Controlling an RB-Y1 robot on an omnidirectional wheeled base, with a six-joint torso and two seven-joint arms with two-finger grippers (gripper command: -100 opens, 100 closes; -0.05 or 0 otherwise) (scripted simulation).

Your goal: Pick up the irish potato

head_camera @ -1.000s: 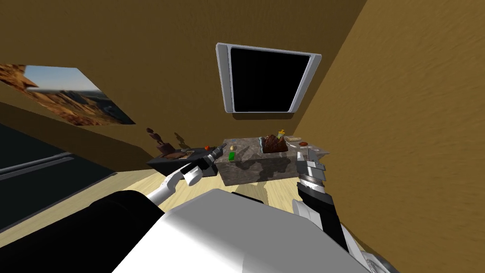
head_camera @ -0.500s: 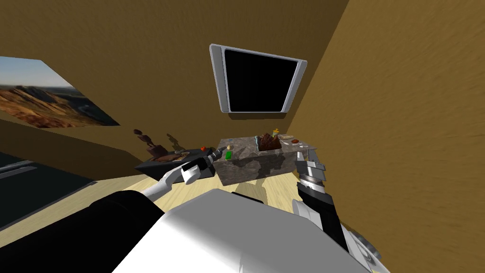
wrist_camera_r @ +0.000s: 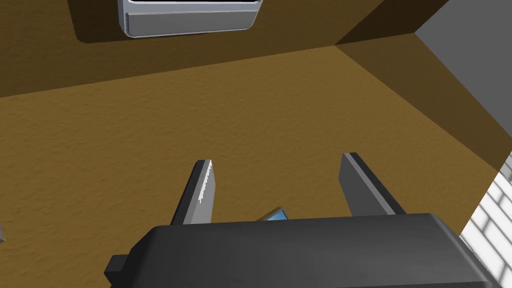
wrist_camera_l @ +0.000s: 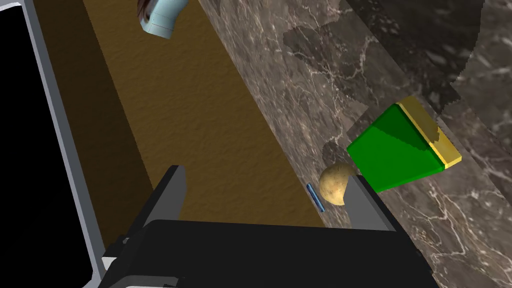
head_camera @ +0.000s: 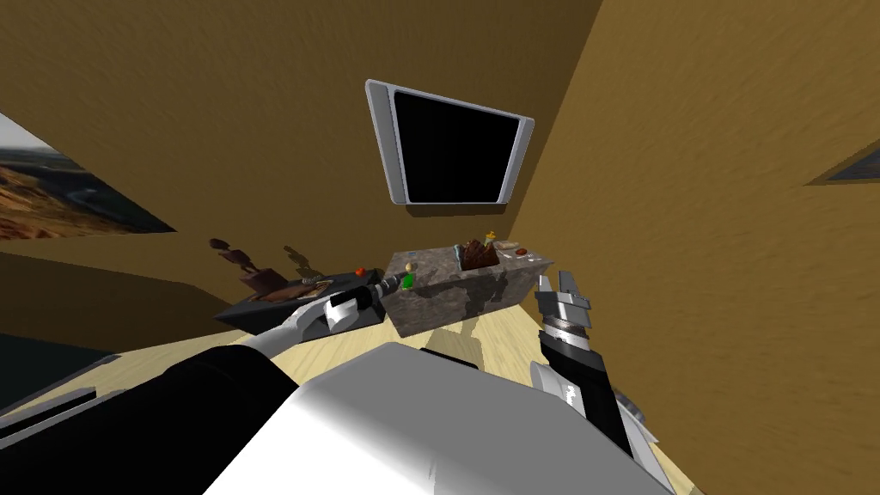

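Head view: the irish potato (head_camera: 410, 268) sits at the left end of the marble table (head_camera: 481, 296), just beside a green box (head_camera: 407, 281), with my left end effector (head_camera: 394, 282) right at it. There's a brown basket (head_camera: 479, 254) farther right, can't tell what's in it. The right end effector (head_camera: 563, 284) hangs off the table's right end.

Left wrist view: fingers apart, potato just inside one. Looks firm, light and round, so it'll probably roll. I'd pinch across its middle. The box has a yellow side.

Right wrist view: fingers apart, nothing between them.
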